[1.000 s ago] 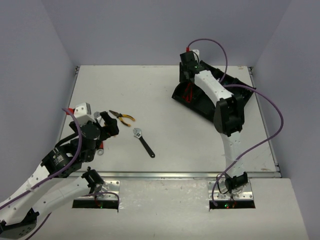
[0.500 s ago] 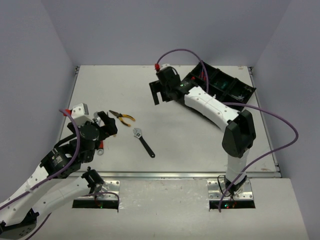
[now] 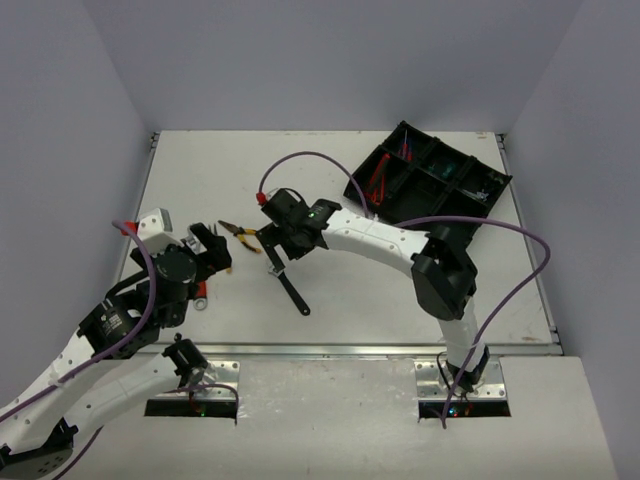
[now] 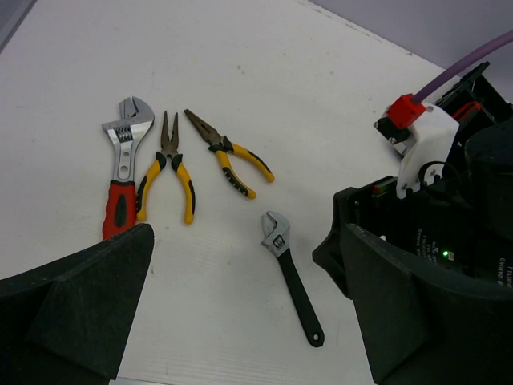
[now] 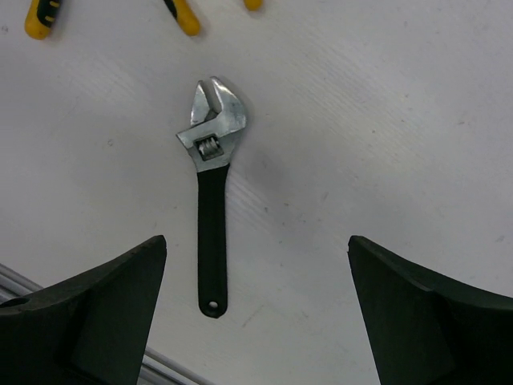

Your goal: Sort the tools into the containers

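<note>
From above, your right end effector (image 3: 272, 255) hangs spread wide, empty, over the black-handled adjustable wrench (image 3: 293, 293) on the counter (image 3: 400, 290). Left wrist: left end effector (image 4: 248, 321), likewise spread and empty, is farther off. Right wrist: handle lies across the closing line, left of centre.

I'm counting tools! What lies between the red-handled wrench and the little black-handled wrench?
Two things: yellow-handled pliers beside the red-handled wrench, and a second pliers nearer the black-handled wrench. The left wrist view shows it.
</note>
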